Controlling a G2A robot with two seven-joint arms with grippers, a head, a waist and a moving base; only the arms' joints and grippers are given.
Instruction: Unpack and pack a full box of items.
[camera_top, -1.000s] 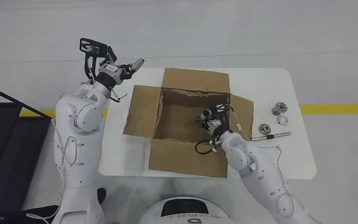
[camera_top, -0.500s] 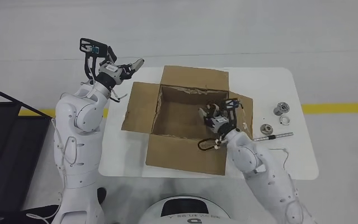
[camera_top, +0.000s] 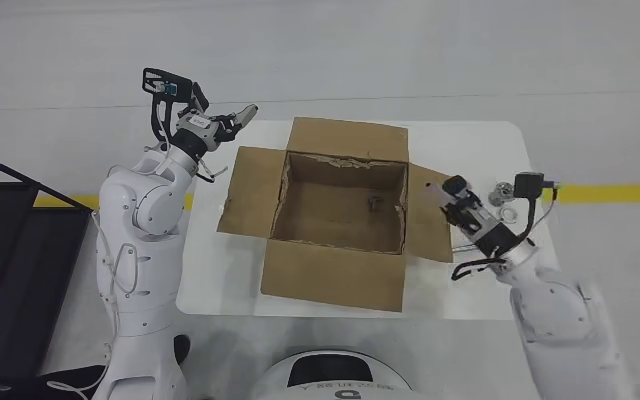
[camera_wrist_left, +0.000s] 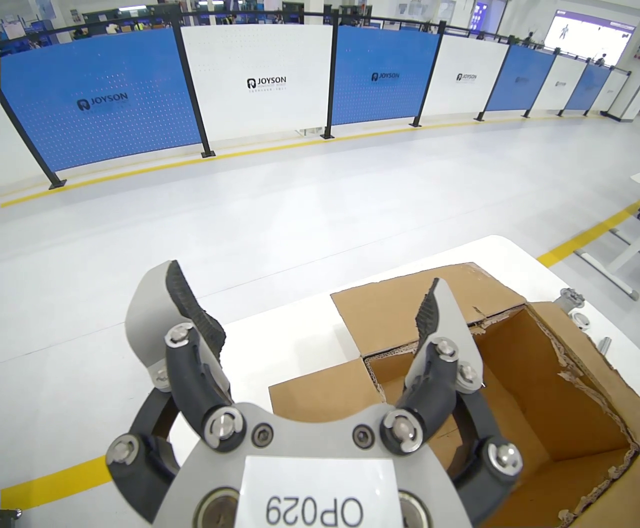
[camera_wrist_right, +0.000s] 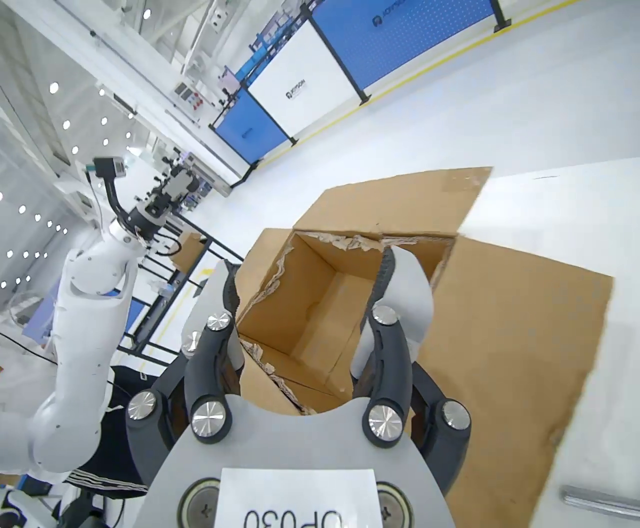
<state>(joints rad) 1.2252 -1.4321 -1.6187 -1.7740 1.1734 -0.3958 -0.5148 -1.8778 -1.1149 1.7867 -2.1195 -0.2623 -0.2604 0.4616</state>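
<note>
The open cardboard box (camera_top: 340, 205) stands mid-table with its flaps folded out. A small dark item (camera_top: 375, 203) lies on its floor near the right wall. My right gripper (camera_top: 452, 189) hangs over the box's right flap, open and empty; its own view shows the gripper (camera_wrist_right: 312, 280) in front of the box (camera_wrist_right: 500, 325). My left gripper (camera_top: 243, 115) is held up off the table's far left corner, open with nothing in it (camera_wrist_left: 305, 295), the box (camera_wrist_left: 525, 390) beyond it.
On the white table (camera_top: 230, 270), right of the box, lie a metal gear-like part (camera_top: 499, 192), a ring (camera_top: 506, 213) and a metal rod (camera_wrist_right: 595, 500). The same part (camera_wrist_left: 570, 298) and rod (camera_wrist_left: 604, 344) lie past the box. A yellow floor line (camera_top: 600, 193) runs by.
My right gripper has come up out of the box and swung right, over the right flap. The left arm has not moved.
</note>
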